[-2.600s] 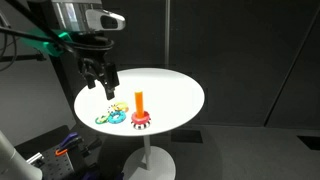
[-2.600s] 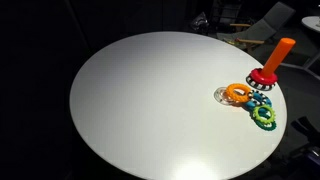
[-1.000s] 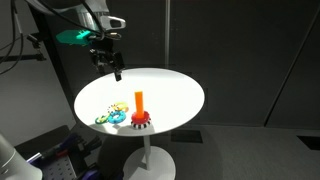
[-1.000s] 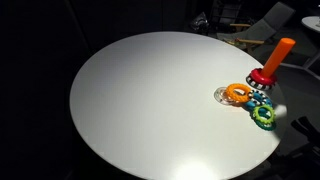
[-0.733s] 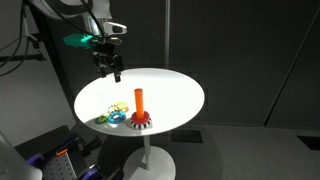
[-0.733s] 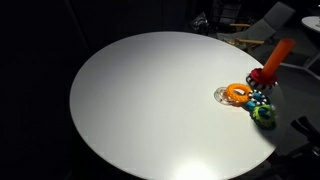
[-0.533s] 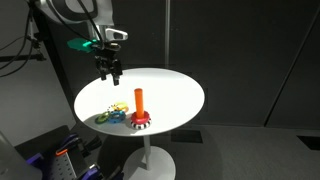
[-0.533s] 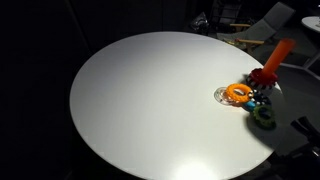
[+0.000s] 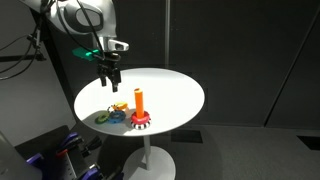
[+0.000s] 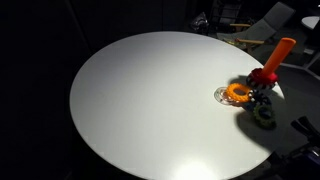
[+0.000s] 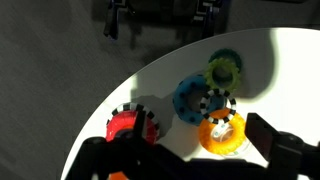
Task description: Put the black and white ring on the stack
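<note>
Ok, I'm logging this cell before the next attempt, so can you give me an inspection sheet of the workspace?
surface: round white table, toys grouped near one edge.
job's things: black and white checked ring lying flat among the other rings; orange peg on red base upright.
clutter: orange ring, blue ring, green ring, clustered beside the peg.
claw: Robotiq claw above the rings, open, holding nothing.
cables: dark cable behind the arm, off the table.
surroundings: dim room, dark walls.

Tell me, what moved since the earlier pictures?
The claw moved sideways and came down and hangs open above the pile of coloured plastic rings, holding nothing. The rings and the orange peg on its red base stayed put on the round white table.
</note>
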Available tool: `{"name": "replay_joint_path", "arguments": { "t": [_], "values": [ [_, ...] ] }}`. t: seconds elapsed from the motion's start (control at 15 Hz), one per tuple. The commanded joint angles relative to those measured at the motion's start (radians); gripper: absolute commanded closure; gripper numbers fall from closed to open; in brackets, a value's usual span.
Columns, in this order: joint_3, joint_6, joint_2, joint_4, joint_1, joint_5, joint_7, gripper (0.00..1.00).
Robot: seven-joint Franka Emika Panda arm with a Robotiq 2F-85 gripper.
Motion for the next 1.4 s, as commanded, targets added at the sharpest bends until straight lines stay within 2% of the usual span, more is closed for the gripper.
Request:
{"name": "replay_joint_path", "arguments": {
  "t": [0.0,0.53,0.93,1.33],
  "values": [
    [-0.003,-0.001,0.000,0.002,0.003,-0.001,0.001,0.00],
    [0.006,0.097,0.039,-0.071,0.004,0.015,0.057,0.00],
    [0.030,0.246,0.077,-0.137,0.021,0.037,0.112,0.00],
    [0.065,0.390,0.156,-0.145,0.041,0.025,0.191,0.00]
  ]
}}
